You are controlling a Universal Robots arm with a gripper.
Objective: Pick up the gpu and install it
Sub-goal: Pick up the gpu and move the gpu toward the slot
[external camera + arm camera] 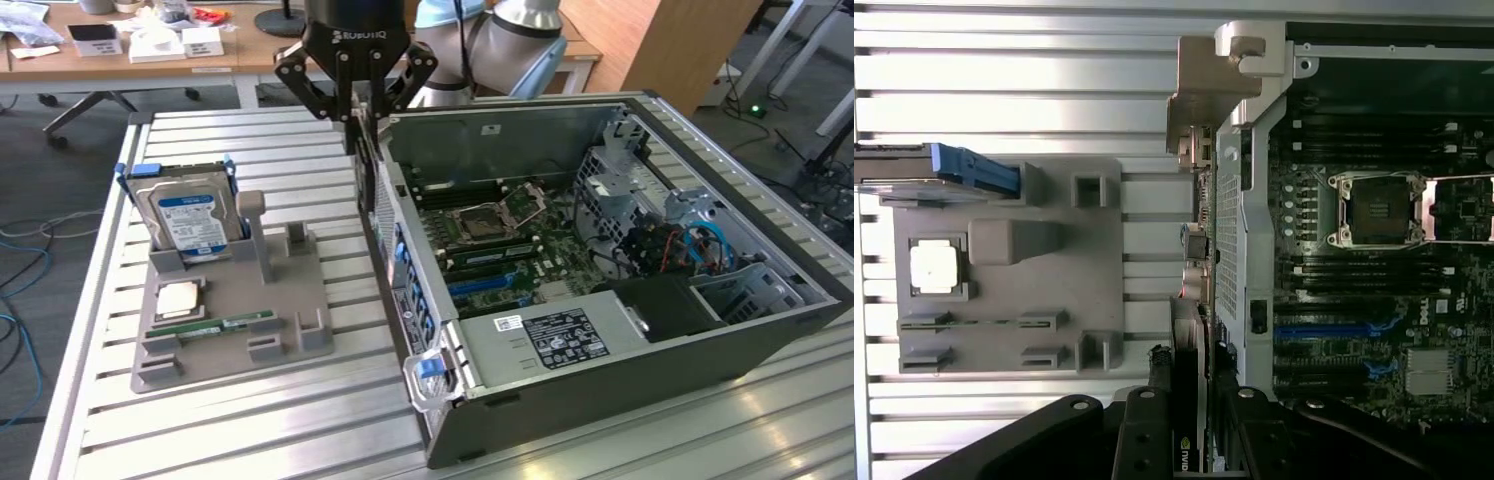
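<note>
gpu (362,150) (1189,370) is off the table, hanging upright and edge-on from the gripper (360,115) (1189,420), whose fingers are clamped on the top of the card. It sits just outside the open computer case (641,330), against the perforated wall on the exterior view's left, between the case and the grey parts tray (300,290). Can't tell if it touches that wall. Hard drive (191,220) stands in its tray slot.

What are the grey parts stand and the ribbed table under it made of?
Grey stand: probably plastic, perhaps printed; it is matte and uniformly grey, with blocky moulded slots. Table: looks like bare aluminium; its pale, brushed slats with grooves catch the glare.
</note>
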